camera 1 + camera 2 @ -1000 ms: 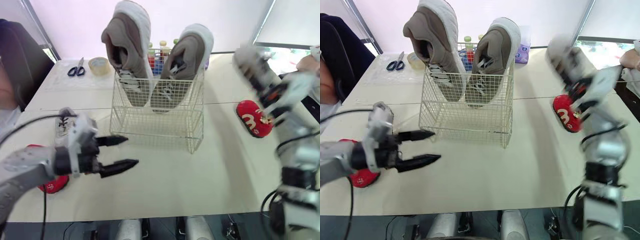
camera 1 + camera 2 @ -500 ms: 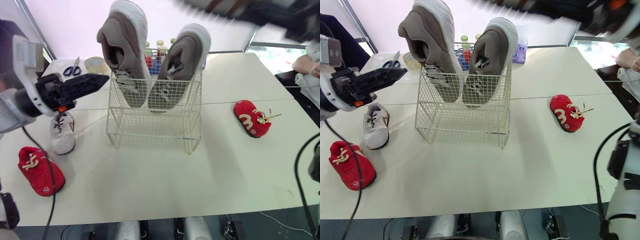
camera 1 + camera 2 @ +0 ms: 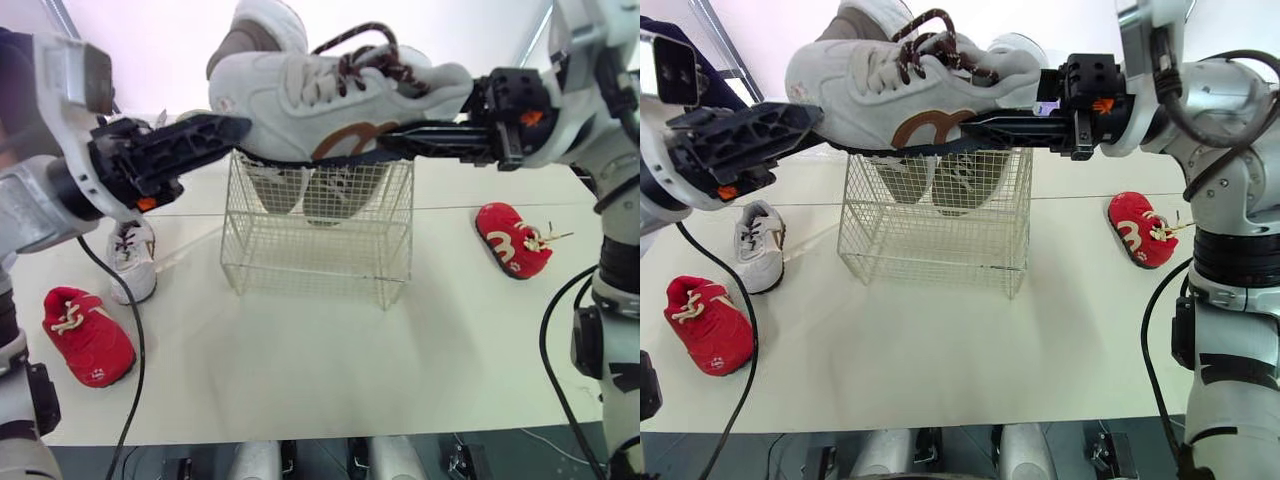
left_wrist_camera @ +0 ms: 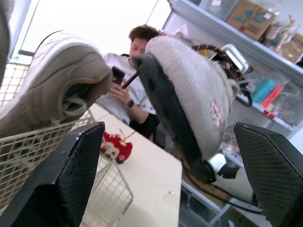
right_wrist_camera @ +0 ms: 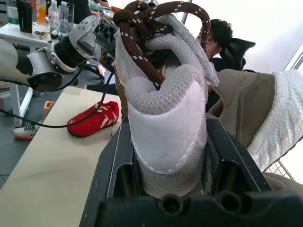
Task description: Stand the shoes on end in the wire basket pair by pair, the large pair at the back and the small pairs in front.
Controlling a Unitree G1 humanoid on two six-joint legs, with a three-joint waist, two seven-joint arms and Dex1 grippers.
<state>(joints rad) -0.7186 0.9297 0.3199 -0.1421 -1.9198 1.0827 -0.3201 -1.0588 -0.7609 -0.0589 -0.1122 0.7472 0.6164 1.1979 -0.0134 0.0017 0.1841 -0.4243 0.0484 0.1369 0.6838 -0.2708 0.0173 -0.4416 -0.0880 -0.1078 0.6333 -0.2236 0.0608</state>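
Both arms have swung in above the white wire basket [image 3: 320, 250]. At its left, your left gripper [image 3: 228, 130] has its jaws spread wide around the toe of the pale grey sneaker with brown laces [image 3: 330, 95], not touching it. The sneaker lies level over the basket. From the basket's right, the right gripper [image 3: 400, 140] has its jaws clamped on the heel. With that one hold the toe may sag, the laces may snag the rim, or upending it may knock the tall taupe pair [image 3: 240, 45] at the basket's back. The basket's front half looks free.

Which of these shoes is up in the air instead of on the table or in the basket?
The white sneaker with brown laces: the right gripper clamps its heel, holding it level in mid-air.
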